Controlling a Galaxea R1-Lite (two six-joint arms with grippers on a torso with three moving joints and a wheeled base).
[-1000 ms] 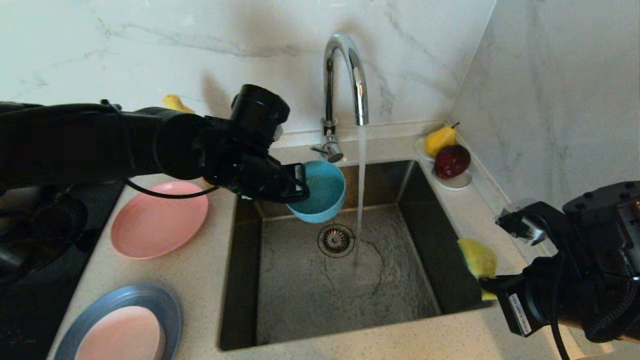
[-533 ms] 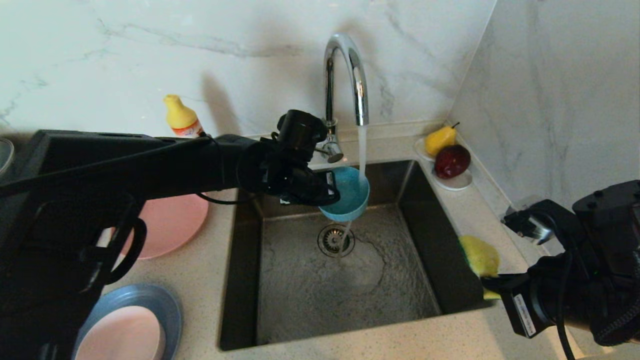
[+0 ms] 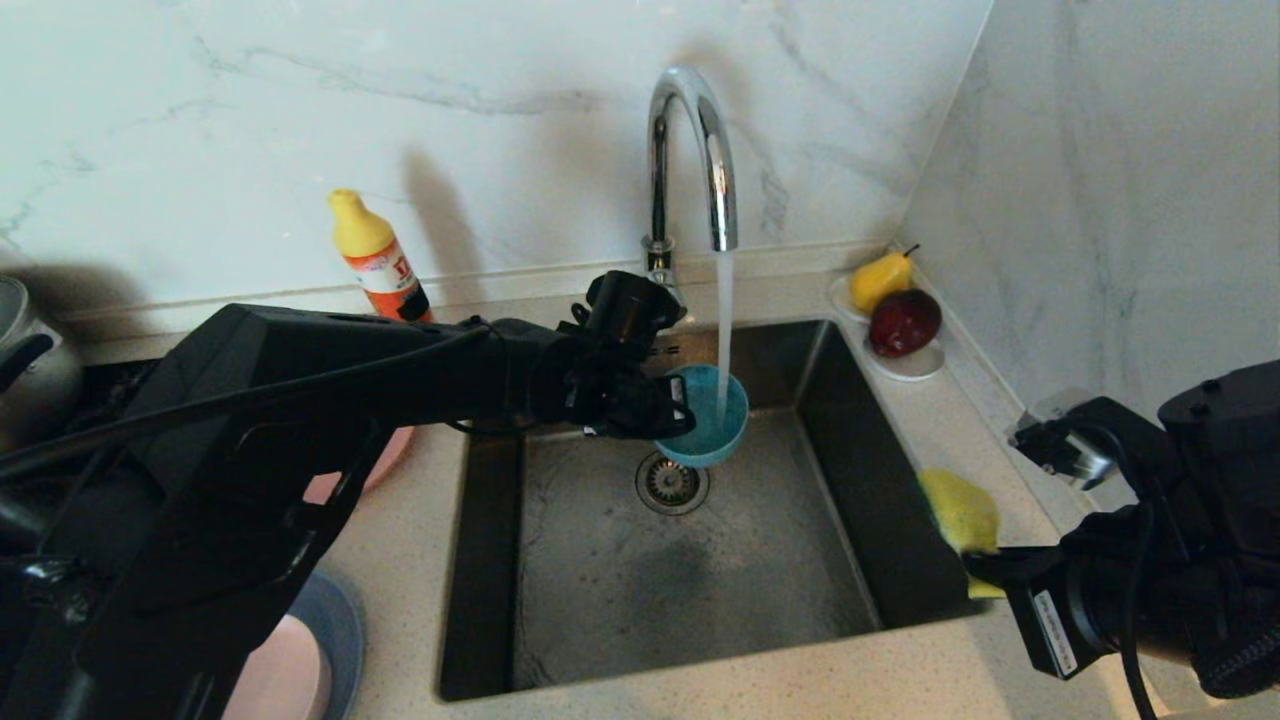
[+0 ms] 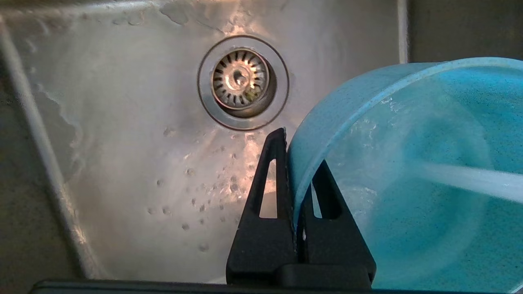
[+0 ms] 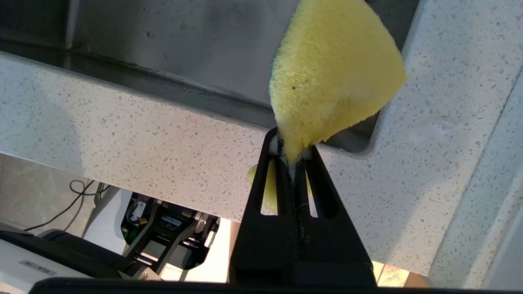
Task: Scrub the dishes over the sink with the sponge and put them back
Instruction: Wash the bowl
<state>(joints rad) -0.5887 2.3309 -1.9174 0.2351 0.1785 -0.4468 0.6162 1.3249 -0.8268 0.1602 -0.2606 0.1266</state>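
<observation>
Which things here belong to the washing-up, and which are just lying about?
Job: teal bowl pinched in left gripper under the running tap; sponge in right gripper; sink; salmon-pink plate.
Lying about: yellow bottle, fruit saucer, pot.

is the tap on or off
On: a stream of water runs from the tap into the teal bowl held by the left gripper over the sink.

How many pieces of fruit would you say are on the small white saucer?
2: a yellow pear at the back of the saucer, in the counter corner right of the sink, and a dark red apple just in front of it. None looks hidden.
</observation>
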